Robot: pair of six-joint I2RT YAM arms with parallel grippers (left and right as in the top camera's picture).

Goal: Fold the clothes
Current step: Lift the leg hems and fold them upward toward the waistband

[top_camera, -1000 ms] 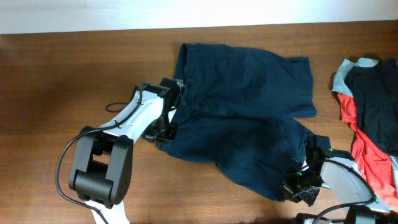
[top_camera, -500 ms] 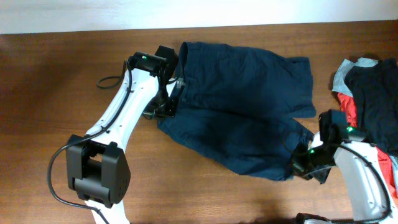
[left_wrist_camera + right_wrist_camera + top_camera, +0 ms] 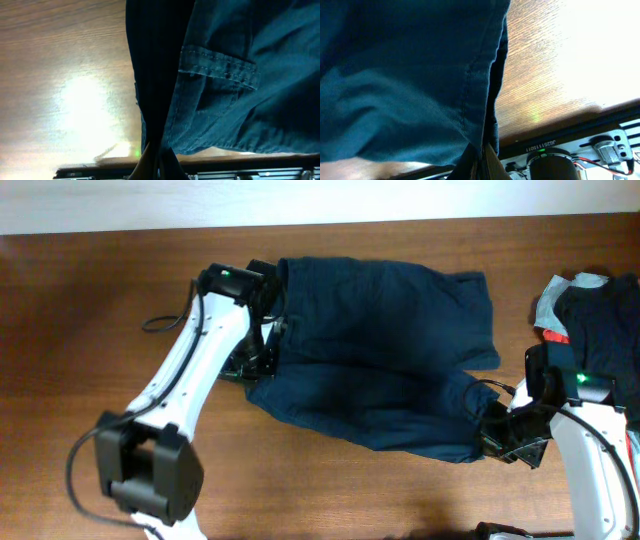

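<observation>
Nearest the robot, the right gripper [image 3: 493, 434] is clamped on the hem of the near leg of the shorts [image 3: 380, 395]; the right wrist view shows fabric pinched between its fingertips. Further back, on the left, the left gripper [image 3: 263, 360] is closed on the waistband end of the same half. The shorts lie mid-table [image 3: 80, 360], with their long axis running left to right between the grippers, waistband left and hems right. The far leg [image 3: 400, 300] lies flat just beyond the held edge, so the fold probably carries the near half away from the robot. A heap of other garments [image 3: 600, 330] sits apart at the right.
</observation>
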